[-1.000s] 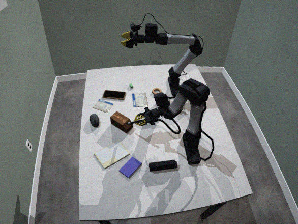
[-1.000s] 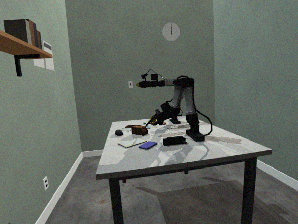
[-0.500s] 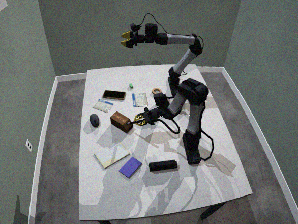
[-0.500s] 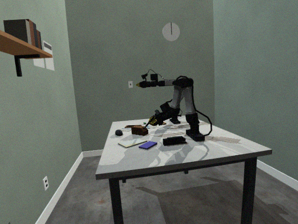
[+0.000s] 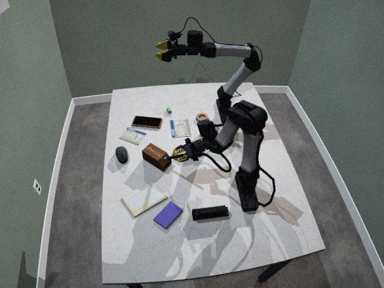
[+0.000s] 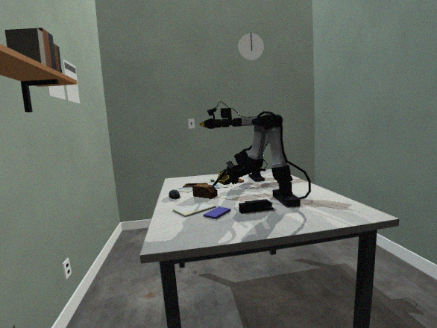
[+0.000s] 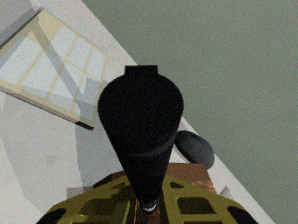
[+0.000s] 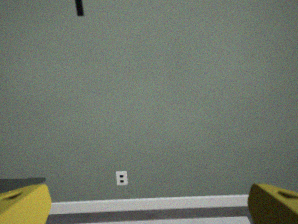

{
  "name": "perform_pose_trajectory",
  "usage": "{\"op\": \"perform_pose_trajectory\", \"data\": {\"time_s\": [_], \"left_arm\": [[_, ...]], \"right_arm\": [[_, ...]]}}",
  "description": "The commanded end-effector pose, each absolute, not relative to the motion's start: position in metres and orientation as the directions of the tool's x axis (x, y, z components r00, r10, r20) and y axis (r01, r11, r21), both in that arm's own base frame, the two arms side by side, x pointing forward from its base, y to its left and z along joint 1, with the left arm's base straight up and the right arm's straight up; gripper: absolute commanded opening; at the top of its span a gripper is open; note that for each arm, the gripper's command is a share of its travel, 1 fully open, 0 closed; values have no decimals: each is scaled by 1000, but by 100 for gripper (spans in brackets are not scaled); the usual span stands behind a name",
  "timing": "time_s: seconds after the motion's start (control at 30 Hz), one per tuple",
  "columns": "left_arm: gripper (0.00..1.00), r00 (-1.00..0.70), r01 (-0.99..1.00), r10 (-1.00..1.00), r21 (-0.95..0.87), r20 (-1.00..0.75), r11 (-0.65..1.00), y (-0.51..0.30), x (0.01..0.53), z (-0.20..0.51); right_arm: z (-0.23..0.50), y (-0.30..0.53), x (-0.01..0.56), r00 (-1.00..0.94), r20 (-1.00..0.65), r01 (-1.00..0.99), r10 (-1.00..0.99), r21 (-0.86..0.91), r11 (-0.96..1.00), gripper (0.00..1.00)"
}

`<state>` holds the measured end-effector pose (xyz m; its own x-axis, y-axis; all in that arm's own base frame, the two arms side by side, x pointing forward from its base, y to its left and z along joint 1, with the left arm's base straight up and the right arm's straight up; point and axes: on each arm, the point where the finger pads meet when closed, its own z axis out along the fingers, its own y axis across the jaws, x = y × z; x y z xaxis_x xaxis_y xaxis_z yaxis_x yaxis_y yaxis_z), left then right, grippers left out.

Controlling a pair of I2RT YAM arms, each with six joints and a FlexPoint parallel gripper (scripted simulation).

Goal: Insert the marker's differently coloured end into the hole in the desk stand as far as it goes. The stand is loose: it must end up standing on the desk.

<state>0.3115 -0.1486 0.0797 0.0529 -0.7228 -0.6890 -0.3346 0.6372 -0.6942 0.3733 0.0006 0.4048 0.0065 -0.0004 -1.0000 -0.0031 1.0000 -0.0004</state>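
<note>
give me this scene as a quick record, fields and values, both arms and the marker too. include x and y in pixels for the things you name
left pincer (image 5: 177, 156) (image 6: 222, 177) (image 7: 148, 204): shut on marker (image 5: 171, 157) (image 6: 216, 182) (image 7: 141, 112)
right pincer (image 5: 157, 51) (image 6: 201, 124) (image 8: 149, 192): open, raised above desk height
marker: tilted, lighter end down at the stand's sloped end
stand (image 5: 154, 156) (image 6: 203, 191) (image 7: 192, 172): brown, on the desk (image 5: 131, 258) (image 6: 261, 231) (image 7: 50, 155)
insertion depth: cannot tell
mouse (image 5: 121, 155) (image 6: 174, 194) (image 7: 196, 149): dark, beside stand, not touching
purple book (image 5: 168, 215) (image 6: 217, 212): flat, beside the open notebook (image 5: 144, 199) (image 6: 194, 210) (image 7: 55, 60)

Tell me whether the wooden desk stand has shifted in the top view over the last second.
No, the wooden desk stand shows no visible shift; its gap to the desk's left edge looks unchanged.
</note>
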Motion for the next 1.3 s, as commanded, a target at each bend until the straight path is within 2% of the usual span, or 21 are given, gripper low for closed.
{"op": "perform_pose_trajectory", "data": {"time_s": [0.0, 1.27], "left_arm": [[0, 68, -314, -741, -719, -668, 620, -155, 317, 90], [0, 69, -324, -734, -711, -675, 624, -157, 324, 79]], "right_arm": [[418, 0, 371, 37, -999, -1, -7, -7, 1000, 100], [418, 0, 371, 37, -999, -1, -7, -7, 1000, 100]]}}
